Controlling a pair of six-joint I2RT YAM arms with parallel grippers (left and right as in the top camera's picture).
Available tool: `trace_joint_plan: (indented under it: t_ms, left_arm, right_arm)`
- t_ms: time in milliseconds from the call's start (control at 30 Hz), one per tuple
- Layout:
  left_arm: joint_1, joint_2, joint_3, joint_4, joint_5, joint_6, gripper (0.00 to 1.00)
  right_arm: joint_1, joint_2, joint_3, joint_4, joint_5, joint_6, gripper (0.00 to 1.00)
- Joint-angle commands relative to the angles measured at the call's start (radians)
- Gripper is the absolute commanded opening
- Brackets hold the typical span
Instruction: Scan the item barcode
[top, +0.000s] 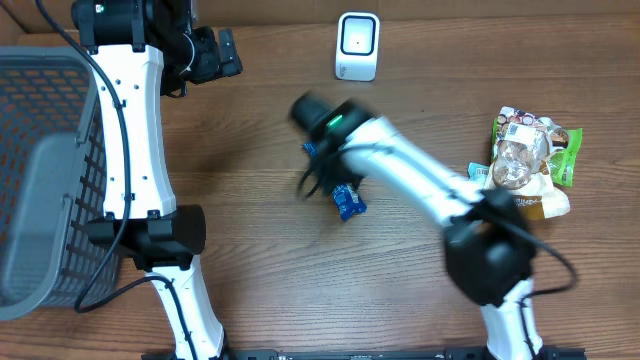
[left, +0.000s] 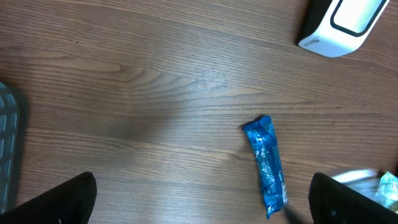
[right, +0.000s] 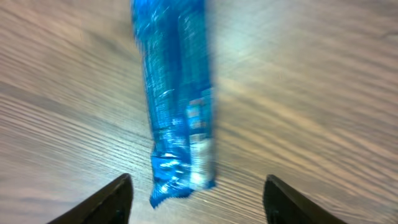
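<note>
The right claw (right: 198, 194) is open and empty; I'd center it over the blue packet (right: 177, 93) just ahead, then pinch gently.

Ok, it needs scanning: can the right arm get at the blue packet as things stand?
Probably yes: the right gripper hangs open over the blue packet, which lies alone on the table with nothing between them.

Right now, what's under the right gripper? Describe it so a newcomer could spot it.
From the white barcode scanner at the far edge of the wooden table, come toward the robot to mid-table. A blue packet lies flat there, below the open right gripper. It is slim, bright blue and alone, unlike the heap of green and white snack bags to the right.
</note>
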Motion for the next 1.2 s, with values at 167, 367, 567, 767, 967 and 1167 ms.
trace_joint_plan:
  t_ms: [167,367,567,767,967,1167]
  left_arm:
    - [-0.004,0.001,0.019,-0.002,-0.003,-0.014,1.0]
    - [-0.004,0.001,0.019,-0.002,-0.003,-0.014,1.0]
    - [-0.004,0.001,0.019,-0.002,-0.003,-0.014,1.0]
    - [-0.004,0.001,0.019,-0.002,-0.003,-0.014,1.0]
    - [-0.004,0.001,0.019,-0.002,-0.003,-0.014,1.0]
    - [-0.004,0.001,0.019,-0.002,-0.003,-0.014,1.0]
  right_arm:
    - [-0.259,-0.035,-0.015,0.111,-0.531,-0.23,0.69]
    - [-0.25,0.032,-0.055,0.16,-0.61,-0.232,0.7]
    - [-0.211,0.062,-0.077,0.241,-0.608,-0.232,0.73]
    - [-0.187,0.064,-0.078,0.353,-0.579,-0.148,0.53]
    - [-0.14,0.064,-0.096,0.449,-0.459,-0.008,0.39]
    - [-0.084,0.064,-0.149,0.548,-0.293,0.218,0.34]
